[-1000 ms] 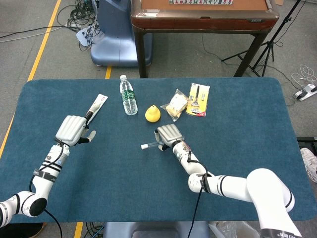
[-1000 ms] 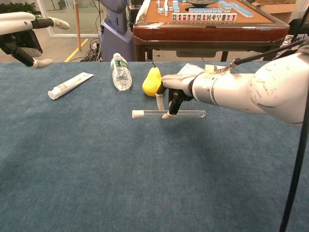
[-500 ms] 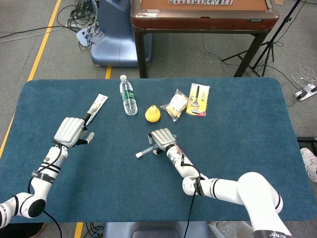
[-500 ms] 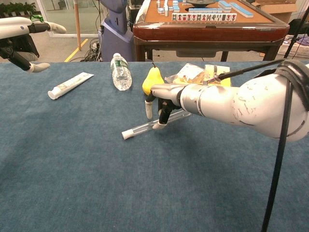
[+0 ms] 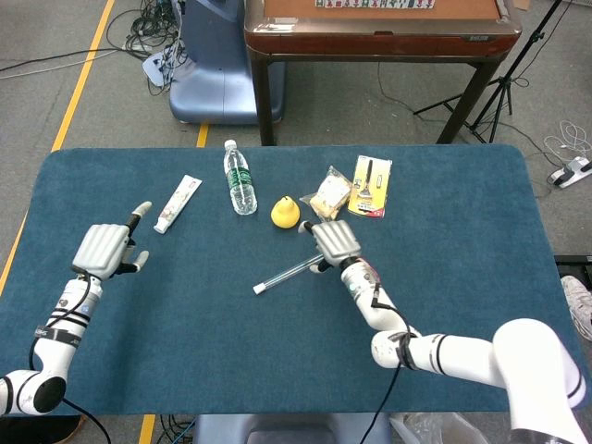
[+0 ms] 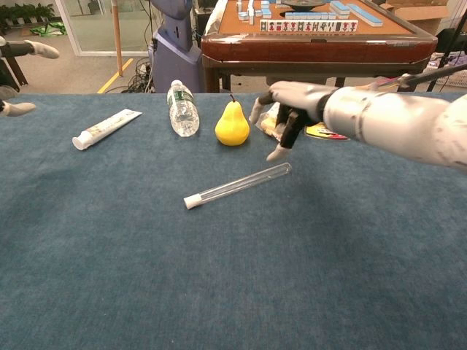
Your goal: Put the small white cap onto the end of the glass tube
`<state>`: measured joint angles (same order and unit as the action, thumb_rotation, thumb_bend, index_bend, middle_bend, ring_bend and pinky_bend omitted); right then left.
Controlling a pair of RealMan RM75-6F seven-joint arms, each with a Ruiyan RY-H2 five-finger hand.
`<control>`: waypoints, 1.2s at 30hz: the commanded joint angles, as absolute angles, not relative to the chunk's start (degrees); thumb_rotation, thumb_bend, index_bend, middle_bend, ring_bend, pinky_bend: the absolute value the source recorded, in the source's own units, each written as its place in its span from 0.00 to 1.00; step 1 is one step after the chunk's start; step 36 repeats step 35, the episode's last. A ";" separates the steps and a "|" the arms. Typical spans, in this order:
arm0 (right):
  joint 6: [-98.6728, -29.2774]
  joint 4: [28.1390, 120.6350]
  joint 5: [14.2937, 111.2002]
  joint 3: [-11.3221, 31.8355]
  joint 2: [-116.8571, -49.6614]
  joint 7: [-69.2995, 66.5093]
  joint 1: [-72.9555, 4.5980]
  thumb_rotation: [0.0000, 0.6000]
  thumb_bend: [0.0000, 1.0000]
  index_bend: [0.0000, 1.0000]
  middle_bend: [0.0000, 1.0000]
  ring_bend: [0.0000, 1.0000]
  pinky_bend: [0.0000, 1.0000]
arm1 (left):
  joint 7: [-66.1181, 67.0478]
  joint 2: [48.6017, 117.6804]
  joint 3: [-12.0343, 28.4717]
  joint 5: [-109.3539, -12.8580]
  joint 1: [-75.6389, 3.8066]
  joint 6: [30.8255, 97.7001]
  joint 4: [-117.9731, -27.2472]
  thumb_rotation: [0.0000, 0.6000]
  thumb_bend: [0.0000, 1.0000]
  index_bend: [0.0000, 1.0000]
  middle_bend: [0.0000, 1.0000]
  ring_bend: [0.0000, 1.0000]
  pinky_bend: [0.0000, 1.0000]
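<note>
The glass tube (image 6: 241,183) lies slanted on the blue table, free of any hand; in the head view the glass tube (image 5: 291,273) runs from lower left to upper right. A small white cap (image 6: 192,201) sits on its lower left end, the cap (image 5: 260,289) showing white in the head view too. My right hand (image 6: 286,117) hovers above and behind the tube's far end, fingers loosely curled and apart, holding nothing; the head view has the right hand (image 5: 334,241) beside that end. My left hand (image 5: 102,249) is far left, fingers spread and empty.
A toothpaste tube (image 6: 106,127), a water bottle (image 6: 182,108) and a yellow pear (image 6: 232,125) lie behind the tube. Snack packets (image 5: 330,195) and a carded tool (image 5: 371,186) sit further back right. A wooden table (image 6: 314,33) stands beyond the edge.
My right hand let go of the tube and lifted up and to the right. The tube now lies slanted on the cloth. My left hand drew back to the left.
</note>
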<state>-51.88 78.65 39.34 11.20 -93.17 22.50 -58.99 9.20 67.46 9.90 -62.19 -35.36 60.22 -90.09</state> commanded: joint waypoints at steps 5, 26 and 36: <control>-66.42 93.25 47.42 6.75 -79.28 24.48 -48.03 1.00 0.33 0.28 0.66 0.80 1.00 | 10.97 67.04 8.35 -62.09 -32.19 63.69 -87.52 1.00 0.33 0.10 0.67 0.66 0.91; -90.24 105.56 65.66 -4.22 -65.79 20.34 -21.83 1.00 0.34 0.28 0.36 0.29 0.39 | 10.78 62.11 2.28 -73.71 -16.54 83.23 -94.73 1.00 0.31 0.12 0.22 0.22 0.34; -91.28 105.23 68.90 -4.31 -66.25 17.48 -16.29 1.00 0.34 0.28 0.36 0.29 0.39 | 15.43 63.00 -0.68 -78.48 -10.91 89.37 -99.05 1.00 0.30 0.12 0.22 0.22 0.33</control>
